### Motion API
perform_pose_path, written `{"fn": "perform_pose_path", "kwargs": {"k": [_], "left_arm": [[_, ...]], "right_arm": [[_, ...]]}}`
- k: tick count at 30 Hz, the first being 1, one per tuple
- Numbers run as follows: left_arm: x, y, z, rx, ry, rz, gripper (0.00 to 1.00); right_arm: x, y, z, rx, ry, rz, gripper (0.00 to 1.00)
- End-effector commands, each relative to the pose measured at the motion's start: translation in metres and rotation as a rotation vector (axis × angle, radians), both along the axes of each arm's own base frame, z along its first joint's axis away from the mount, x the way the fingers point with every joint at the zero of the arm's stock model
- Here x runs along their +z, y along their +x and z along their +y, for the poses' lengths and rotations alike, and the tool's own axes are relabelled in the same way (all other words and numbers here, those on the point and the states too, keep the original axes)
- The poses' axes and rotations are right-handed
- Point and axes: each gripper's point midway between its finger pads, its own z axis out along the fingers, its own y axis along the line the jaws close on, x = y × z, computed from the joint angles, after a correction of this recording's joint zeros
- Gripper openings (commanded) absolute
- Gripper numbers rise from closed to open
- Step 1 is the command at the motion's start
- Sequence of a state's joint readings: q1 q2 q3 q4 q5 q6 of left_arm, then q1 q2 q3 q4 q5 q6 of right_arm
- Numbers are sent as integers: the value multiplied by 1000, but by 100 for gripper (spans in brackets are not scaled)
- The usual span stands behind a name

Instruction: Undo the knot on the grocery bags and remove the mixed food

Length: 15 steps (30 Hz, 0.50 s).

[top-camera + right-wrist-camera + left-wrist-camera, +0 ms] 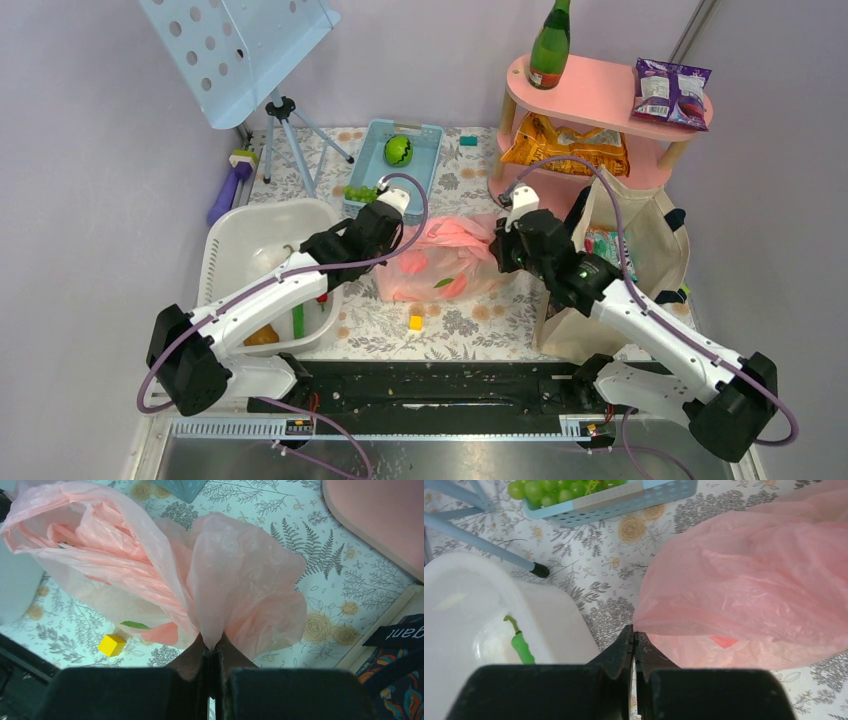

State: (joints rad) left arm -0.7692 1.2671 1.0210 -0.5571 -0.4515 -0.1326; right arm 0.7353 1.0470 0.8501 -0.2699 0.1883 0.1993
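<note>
The pink plastic bag (450, 262) is seen lying mid-table on the floral cloth (470, 325), between the white tub (240, 250) at the left and the beige canvas tote (650, 250) standing at the right. Its left edge is pinched by the left gripper (634, 632), whose 2 fingers are pressed together on the film. A gathered fold at its right end is clamped likewise by the right gripper (214, 645), and a small yellow cube (415, 322) is set just in front.

The left claw (633, 632) is closed on a corner of the pink bag (749, 580), beside the white tub (554, 620).
</note>
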Motion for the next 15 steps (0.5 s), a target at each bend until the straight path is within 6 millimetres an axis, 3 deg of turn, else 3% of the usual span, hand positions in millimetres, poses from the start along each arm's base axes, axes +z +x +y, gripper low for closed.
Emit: {"fn": "perform_pose_path", "kwargs": {"k": [1, 5, 6, 10, 11, 13, 15], "left_arm": [[19, 12, 26, 125, 74, -76, 0], [22, 11, 23, 101, 74, -79, 0], [25, 10, 18, 78, 67, -80, 5], [53, -6, -12, -74, 58, -150, 57], [63, -12, -20, -111, 51, -178, 66], [87, -20, -32, -181, 53, -251, 75], [111, -26, -41, -232, 51, -312, 78]], "right_arm": [[13, -11, -1, 47, 123, 57, 0], [18, -18, 7, 104, 206, 100, 0], [19, -21, 11, 125, 227, 107, 0], [25, -28, 22, 172, 285, 135, 0], [26, -28, 23, 175, 293, 142, 0], [27, -29, 25, 175, 308, 158, 0], [26, -28, 24, 163, 310, 184, 0]]}}
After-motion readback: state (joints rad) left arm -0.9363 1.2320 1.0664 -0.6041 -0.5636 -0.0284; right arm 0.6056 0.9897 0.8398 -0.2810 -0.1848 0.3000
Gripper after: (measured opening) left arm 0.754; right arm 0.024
